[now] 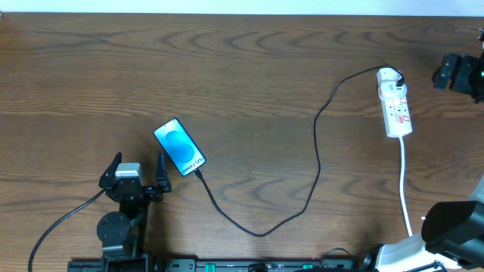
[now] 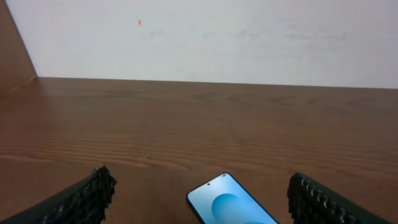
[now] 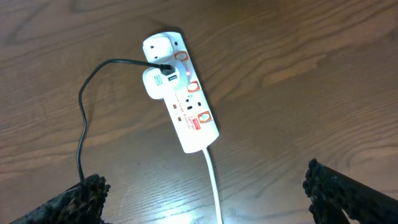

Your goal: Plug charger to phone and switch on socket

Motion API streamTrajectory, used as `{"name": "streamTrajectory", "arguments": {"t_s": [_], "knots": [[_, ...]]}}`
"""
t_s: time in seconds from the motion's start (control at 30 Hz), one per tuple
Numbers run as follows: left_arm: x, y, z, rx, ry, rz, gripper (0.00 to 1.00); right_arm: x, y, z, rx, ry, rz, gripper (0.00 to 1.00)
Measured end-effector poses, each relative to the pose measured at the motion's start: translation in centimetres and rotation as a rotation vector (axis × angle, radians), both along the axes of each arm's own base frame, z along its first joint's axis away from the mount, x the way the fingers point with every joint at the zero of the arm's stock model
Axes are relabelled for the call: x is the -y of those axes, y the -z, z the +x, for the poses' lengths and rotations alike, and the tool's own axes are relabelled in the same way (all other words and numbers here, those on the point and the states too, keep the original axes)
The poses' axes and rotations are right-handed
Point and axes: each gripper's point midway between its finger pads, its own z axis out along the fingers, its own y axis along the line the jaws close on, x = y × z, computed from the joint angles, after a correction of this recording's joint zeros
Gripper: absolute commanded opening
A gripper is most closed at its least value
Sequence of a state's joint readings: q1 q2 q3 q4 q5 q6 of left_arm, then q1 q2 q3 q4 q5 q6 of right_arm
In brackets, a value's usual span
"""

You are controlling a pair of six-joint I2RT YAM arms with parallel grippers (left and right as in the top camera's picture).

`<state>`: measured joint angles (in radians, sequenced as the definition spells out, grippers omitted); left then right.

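Observation:
The phone [image 1: 180, 146], its blue screen up, lies slanted on the wood left of centre. The charger's black cable [image 1: 261, 233] runs from the phone's lower end, loops toward the front and climbs to the white socket [image 1: 395, 102] at the right. My left gripper [image 1: 138, 162] stands open just left of and below the phone, whose top end [image 2: 227, 202] shows between the spread fingers [image 2: 84, 198]. My right gripper [image 1: 448, 74] hovers open to the right of the socket. In the right wrist view the socket [image 3: 180, 93] lies ahead of the open gripper [image 3: 205, 199], the charger [image 3: 84, 112] plugged in at its far end.
The socket's white cord [image 1: 406, 189] runs toward the front edge near the right arm's base [image 1: 446, 227]. The left arm's own black lead [image 1: 60, 223] trails off at the lower left. A pale wall [image 2: 205, 37] rises behind the table's far edge.

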<state>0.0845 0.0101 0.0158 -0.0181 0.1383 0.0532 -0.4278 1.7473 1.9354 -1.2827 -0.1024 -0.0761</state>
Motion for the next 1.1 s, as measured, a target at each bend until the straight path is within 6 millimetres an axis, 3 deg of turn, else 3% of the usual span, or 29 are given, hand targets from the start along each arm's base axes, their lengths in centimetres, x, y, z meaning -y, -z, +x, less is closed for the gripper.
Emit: {"name": "streamTrajectory", "arguments": {"t_s": [1.1], "knots": [[0.23, -0.09, -0.01, 0.002, 0.011, -0.028, 0.91, 0.00, 0.00, 0.00, 0.000, 0.000, 0.000, 0.99]]}}
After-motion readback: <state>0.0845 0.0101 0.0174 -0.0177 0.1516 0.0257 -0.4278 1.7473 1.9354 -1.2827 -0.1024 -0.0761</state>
